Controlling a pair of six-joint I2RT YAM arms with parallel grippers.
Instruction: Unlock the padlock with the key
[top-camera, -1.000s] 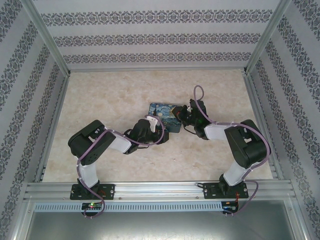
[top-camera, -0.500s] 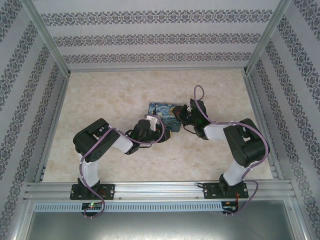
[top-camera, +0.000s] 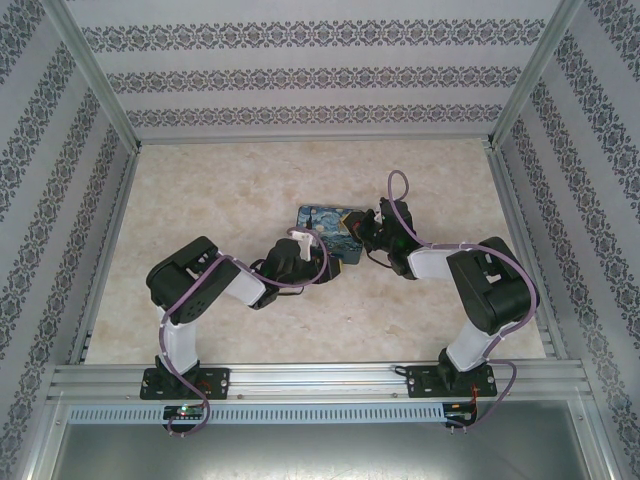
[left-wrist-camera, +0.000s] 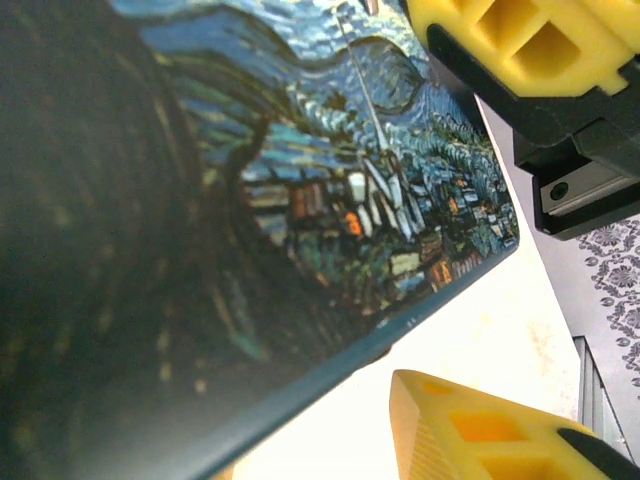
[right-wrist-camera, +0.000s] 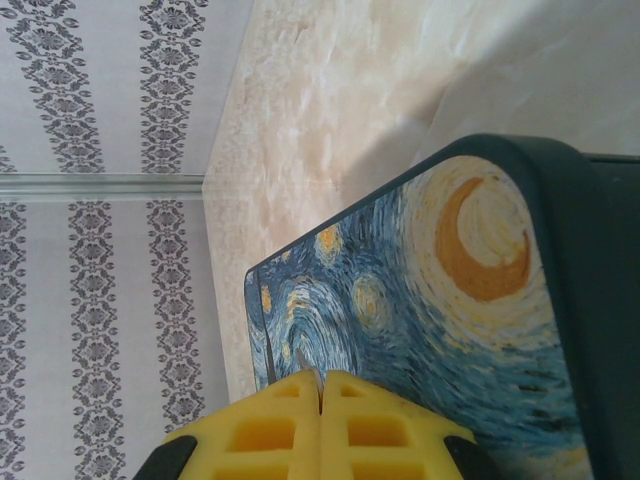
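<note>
The painted box (top-camera: 330, 228) lies mid-counter (top-camera: 220, 200). The left fingers (left-wrist-camera: 520, 40) stand released, apart astride its corner. The right fingers (right-wrist-camera: 370, 420) are clenched together over it. I cannot tell where the padlock is.

Robot test cell of laboratory type. Closed in on three sides by wallpaper panels (top-camera: 320, 75), framed in aluminium rails (top-camera: 320, 378). Marble-look bench (top-camera: 220, 190) inside, with cabled left arm (top-camera: 190, 290) and right arm (top-camera: 485, 290) bolted at near edge.
</note>
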